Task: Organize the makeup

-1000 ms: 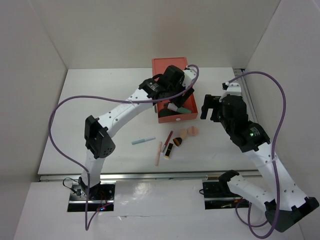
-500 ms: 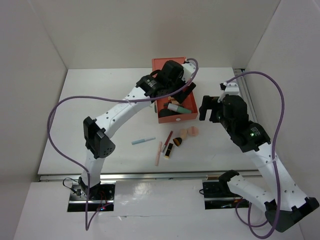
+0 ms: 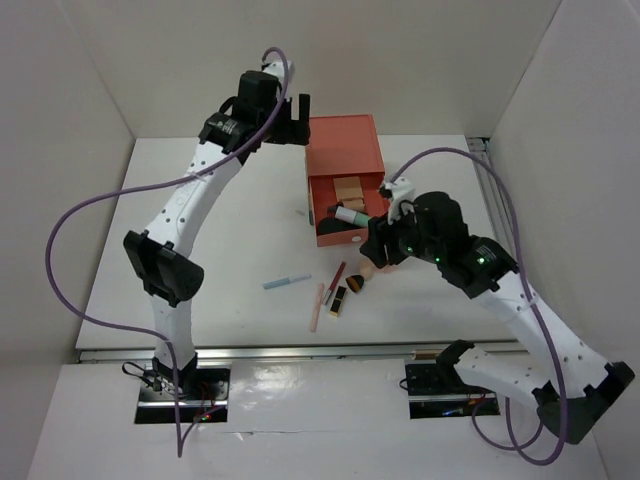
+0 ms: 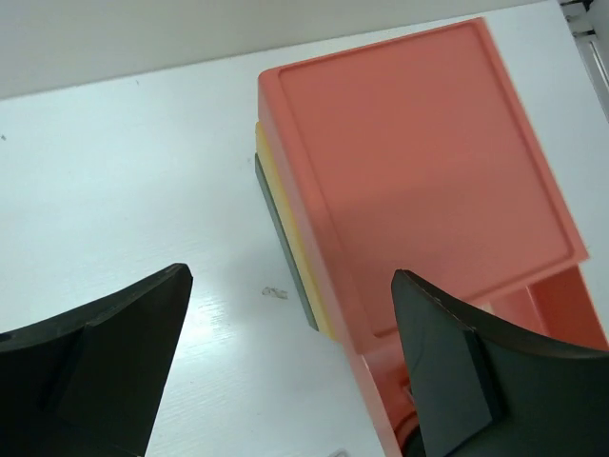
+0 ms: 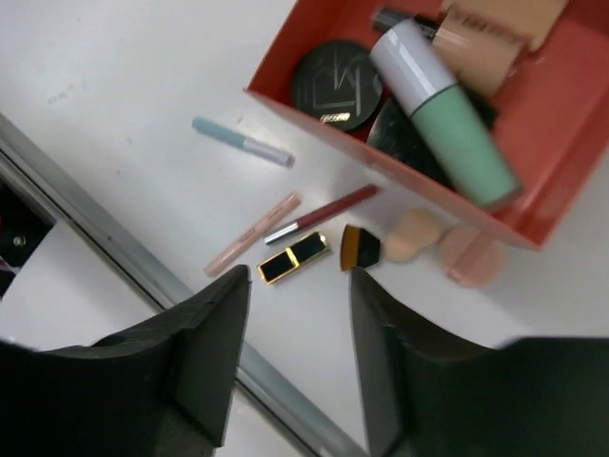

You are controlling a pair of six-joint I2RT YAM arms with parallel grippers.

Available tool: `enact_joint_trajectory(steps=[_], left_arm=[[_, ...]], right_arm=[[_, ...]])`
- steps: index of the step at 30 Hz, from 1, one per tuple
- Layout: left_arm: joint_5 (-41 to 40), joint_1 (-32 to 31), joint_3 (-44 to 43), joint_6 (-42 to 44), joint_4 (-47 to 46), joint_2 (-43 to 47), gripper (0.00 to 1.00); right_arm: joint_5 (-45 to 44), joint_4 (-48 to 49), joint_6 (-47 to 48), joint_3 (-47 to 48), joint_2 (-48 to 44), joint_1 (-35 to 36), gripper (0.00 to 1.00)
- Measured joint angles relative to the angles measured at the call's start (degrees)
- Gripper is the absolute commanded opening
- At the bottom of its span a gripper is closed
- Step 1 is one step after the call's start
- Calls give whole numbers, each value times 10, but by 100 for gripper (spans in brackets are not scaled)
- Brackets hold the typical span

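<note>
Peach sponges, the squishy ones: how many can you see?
2. An egg-shaped sponge lies on the table beside the small brush; a rounder one lies next to it, just outside the coral drawer. Others could be hidden inside the drawer.

- My top view looks down from high at the near edge, wide over the whole tabletop (image 3: 250, 240).
- Both wrist views look down, nearer; all three share the drawer box (image 3: 345, 150).
</note>
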State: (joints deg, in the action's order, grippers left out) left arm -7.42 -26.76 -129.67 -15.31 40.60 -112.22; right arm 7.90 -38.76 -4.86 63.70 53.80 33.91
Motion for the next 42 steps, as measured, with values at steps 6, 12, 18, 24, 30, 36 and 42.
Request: enact_joint_trajectory(steps=[6, 12, 18, 24, 30, 36, 42], left_arm=[[52, 27, -1, -62, -9, -62, 96], [99, 19, 1, -93, -30, -118, 90], [107, 18, 16, -108, -57, -119, 88], [121, 18, 32, -119, -87, -119, 85], [122, 19, 39, -121, -103, -119, 83], [122, 22, 48, -121, -122, -119, 81], [125, 23, 49, -121, -123, -119, 80]], right_arm=[[-75, -7, -6, -25, 66, 89, 21], [-155, -9, -26, -35, 99, 132, 18], [-235, 1, -48, -37, 167, 136, 18], [-331, 45, -55, -37, 232, 138, 16], [-389, 177, -46, -65, 232, 143, 16], [-418, 319, -36, -118, 230, 141, 16], [-464, 453, -27, -132, 250, 134, 17]])
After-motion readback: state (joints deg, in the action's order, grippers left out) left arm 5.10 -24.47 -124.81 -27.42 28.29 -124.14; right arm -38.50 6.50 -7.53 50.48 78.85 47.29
